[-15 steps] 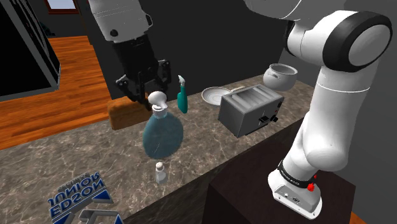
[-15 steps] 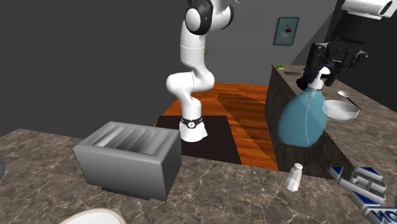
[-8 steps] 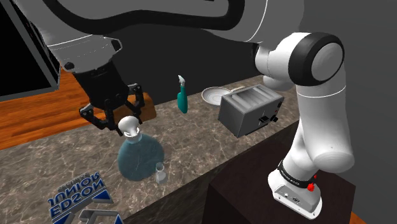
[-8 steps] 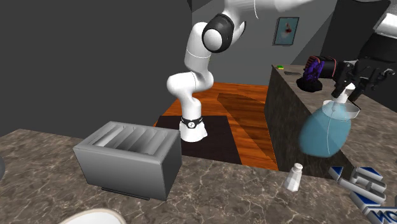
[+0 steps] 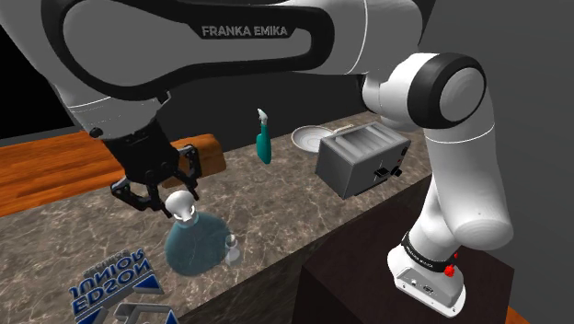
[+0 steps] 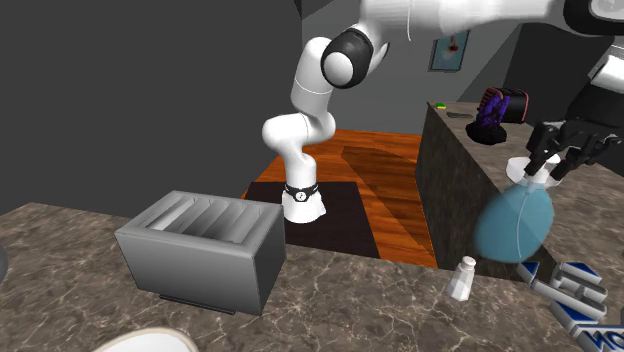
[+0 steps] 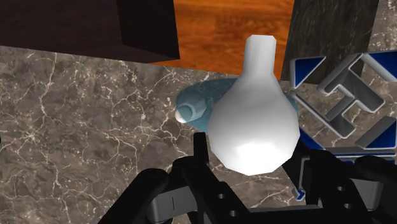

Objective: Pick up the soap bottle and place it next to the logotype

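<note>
On the counter (image 5: 276,198) there are one soap bottle (image 5: 195,244), translucent blue with a white top, one blue-and-grey logotype (image 5: 110,285), one small white shaker (image 5: 232,248), one grey toaster (image 5: 361,158), one plate (image 5: 313,138) and one teal bottle (image 5: 264,138). The gripper (image 5: 177,202) clasps the soap bottle's white top between its fingers. The bottle hangs tilted low over the counter's stand-side edge, between shaker and logotype. The counter is brown veined stone, with wood floor (image 5: 46,170) and dark walls beyond.

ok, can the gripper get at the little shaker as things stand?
Probably not: the gripper is shut on the soap bottle, whose round body hangs close beside the shaker.
</note>
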Robot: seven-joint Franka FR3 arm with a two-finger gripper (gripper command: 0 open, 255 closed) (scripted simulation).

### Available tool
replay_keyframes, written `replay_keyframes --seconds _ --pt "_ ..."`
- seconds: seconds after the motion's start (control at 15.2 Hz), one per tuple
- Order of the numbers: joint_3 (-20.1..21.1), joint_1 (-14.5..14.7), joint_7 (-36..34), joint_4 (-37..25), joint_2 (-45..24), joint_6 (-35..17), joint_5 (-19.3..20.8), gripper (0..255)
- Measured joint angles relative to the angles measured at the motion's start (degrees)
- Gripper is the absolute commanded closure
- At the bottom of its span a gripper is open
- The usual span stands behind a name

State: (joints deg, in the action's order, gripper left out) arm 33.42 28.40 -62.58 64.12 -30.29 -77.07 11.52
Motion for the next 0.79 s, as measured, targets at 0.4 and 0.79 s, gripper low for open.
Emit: replay_keyframes --seconds 0.4,0.79 --pt "0.0 -1.48 0.17 6.41 1.04 -5.26 -0.42 255" --pt "-0.05 -2.19 -0.04 11.44 1.23 -9.99 -0.47 255"
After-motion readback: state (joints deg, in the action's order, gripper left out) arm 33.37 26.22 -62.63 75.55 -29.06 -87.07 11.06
